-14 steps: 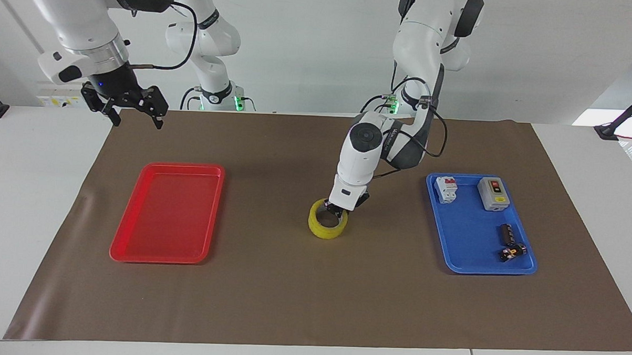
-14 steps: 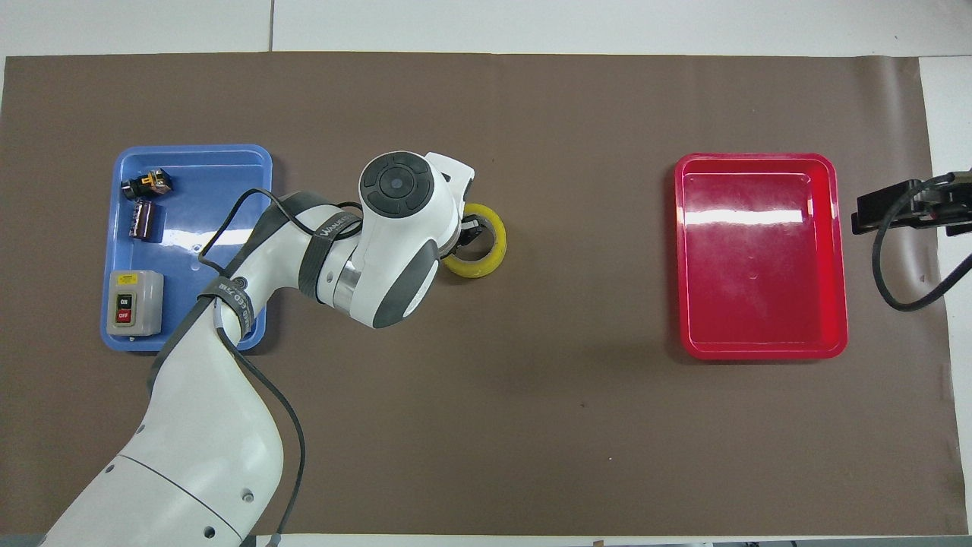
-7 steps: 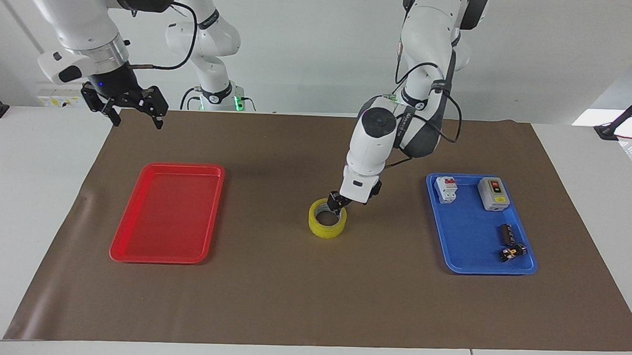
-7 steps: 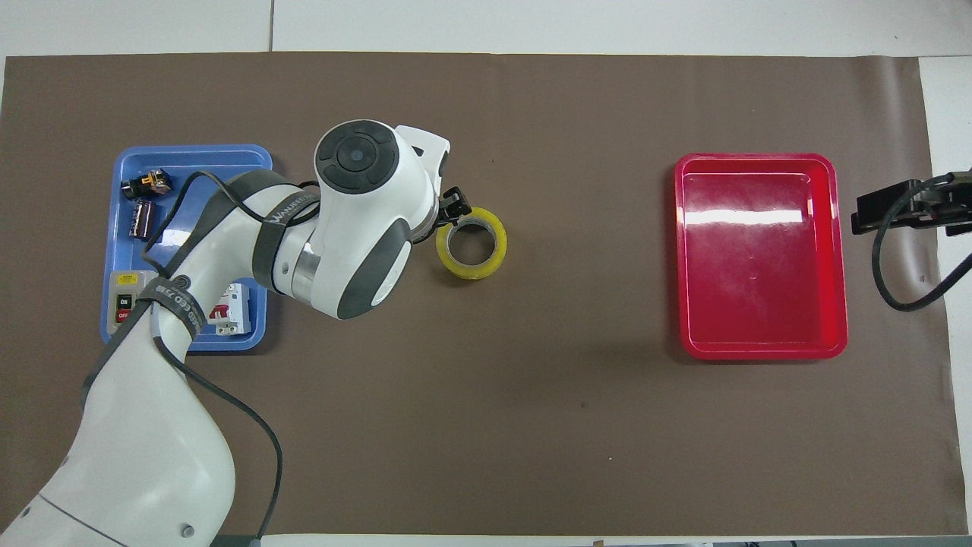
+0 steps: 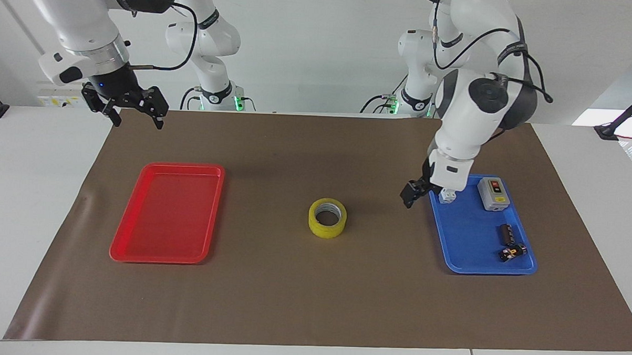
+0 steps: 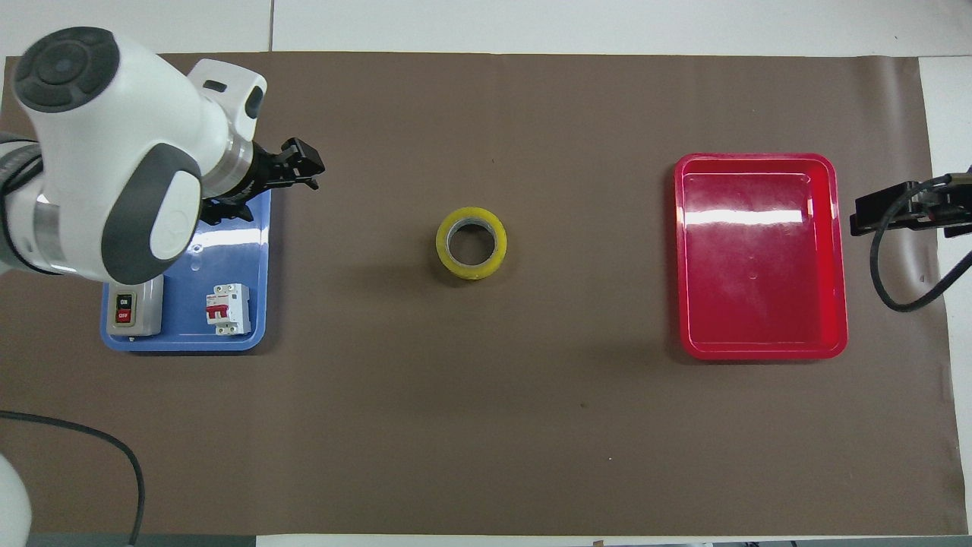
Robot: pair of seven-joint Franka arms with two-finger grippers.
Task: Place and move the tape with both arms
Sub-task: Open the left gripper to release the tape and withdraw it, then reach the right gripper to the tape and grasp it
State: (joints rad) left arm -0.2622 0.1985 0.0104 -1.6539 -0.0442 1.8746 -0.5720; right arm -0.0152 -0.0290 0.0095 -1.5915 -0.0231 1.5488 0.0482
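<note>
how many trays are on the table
2: a blue tray at the left arm's end, holding small electrical parts, and a red tray at the right arm's end. The tape lies between them. None appears hidden.

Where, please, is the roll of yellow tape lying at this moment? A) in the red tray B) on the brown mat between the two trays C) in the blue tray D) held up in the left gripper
B: the tape lies flat on the brown mat, between the red tray and the blue tray, with no gripper touching it.
</note>
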